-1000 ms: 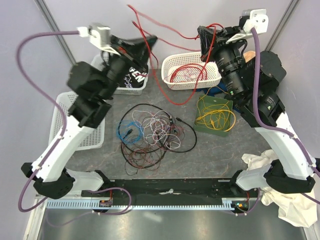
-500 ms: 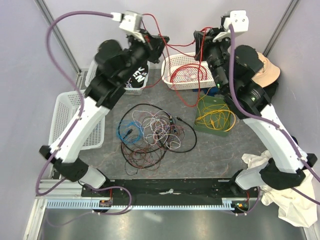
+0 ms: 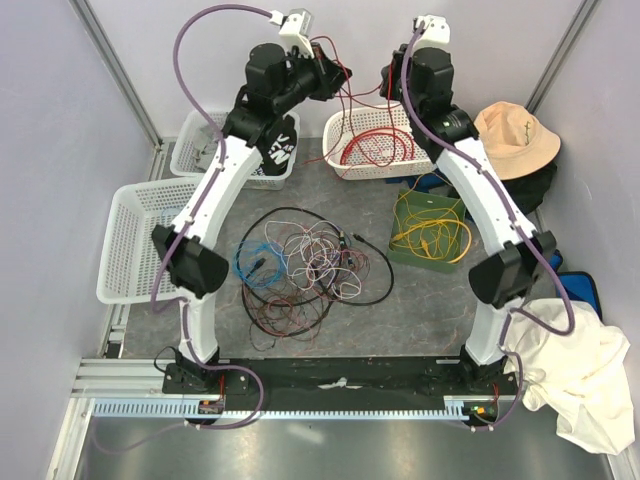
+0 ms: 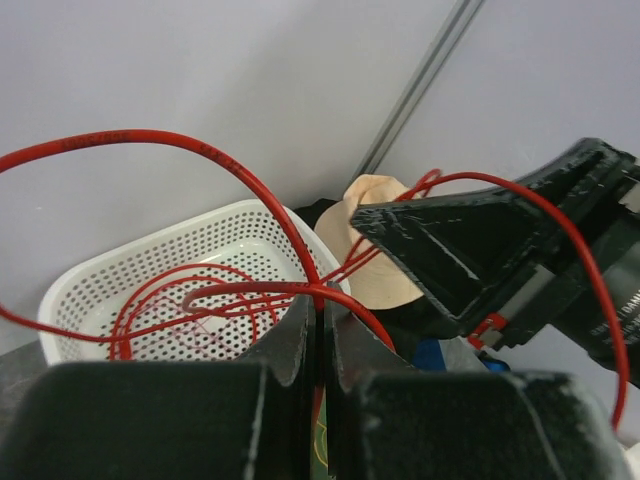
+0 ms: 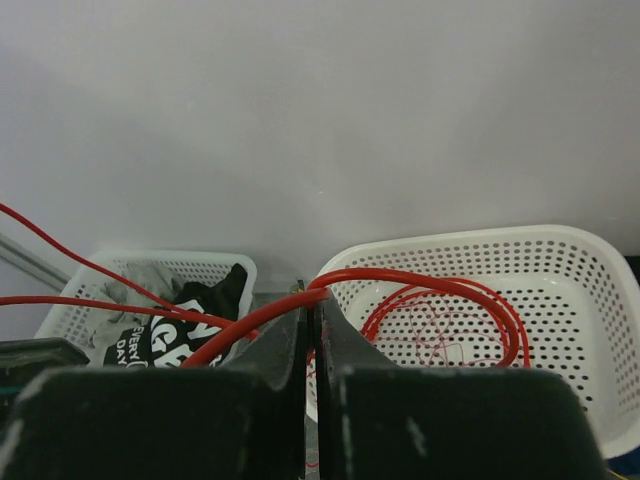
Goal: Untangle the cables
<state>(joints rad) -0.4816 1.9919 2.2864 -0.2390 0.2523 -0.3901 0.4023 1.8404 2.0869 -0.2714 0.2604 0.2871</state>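
A loose knotted heap of cables [image 3: 305, 265], black, blue, white, purple and dark red, lies in the middle of the table. A red cable [image 3: 362, 92] hangs between my two grippers, and its loops fall into the white basket [image 3: 416, 166] at the back. My left gripper [image 3: 331, 78] is shut on the red cable [image 4: 322, 293] high over the basket's left end. My right gripper [image 3: 386, 80] is shut on the same red cable [image 5: 270, 318] just to the right. A yellow-orange coil [image 3: 432, 234] lies on a green tray [image 3: 402, 253].
A white basket with black printed cloth [image 3: 268, 152] stands at the back left, and another white basket [image 3: 135, 245] stands at the left. A tan hat [image 3: 520, 138] lies at the back right and white cloth [image 3: 580, 372] at the near right.
Both arms have stretched out toward the back and their grippers have come close together over the white basket, carrying the red cable with them.
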